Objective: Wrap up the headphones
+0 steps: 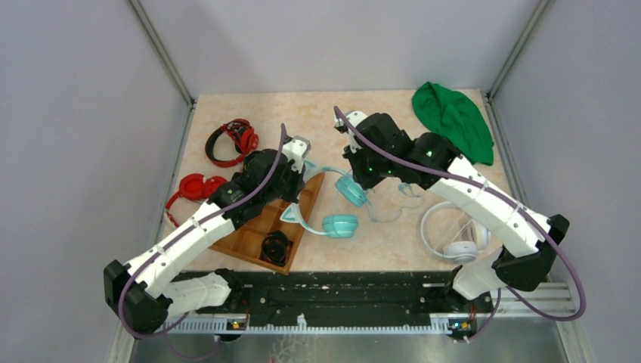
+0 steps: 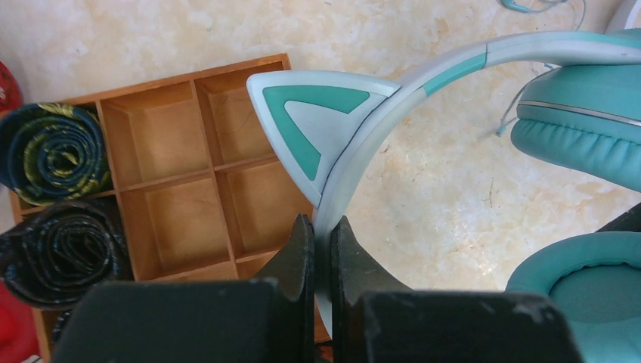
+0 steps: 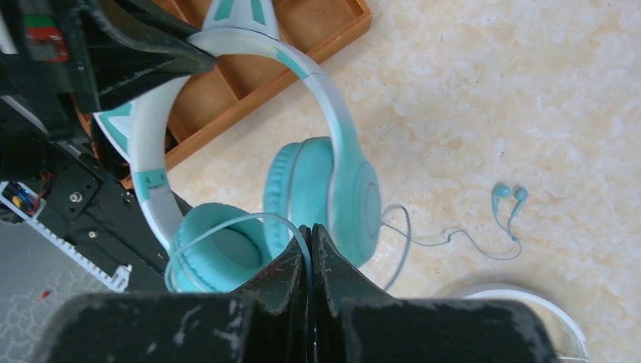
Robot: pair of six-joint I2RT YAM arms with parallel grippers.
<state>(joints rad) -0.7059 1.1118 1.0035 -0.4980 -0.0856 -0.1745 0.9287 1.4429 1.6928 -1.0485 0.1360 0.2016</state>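
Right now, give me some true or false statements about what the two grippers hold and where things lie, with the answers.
1. The left gripper is clamped on the headband of the headphones. True.
2. The right gripper is open and holds nothing. False: it is shut on the thin cable.
3. The green cloth lies at the far right corner of the table. True.
4. The white headphones sit inside the wooden tray. False: they lie on the table near the right arm's base, and the tray is on the left side.
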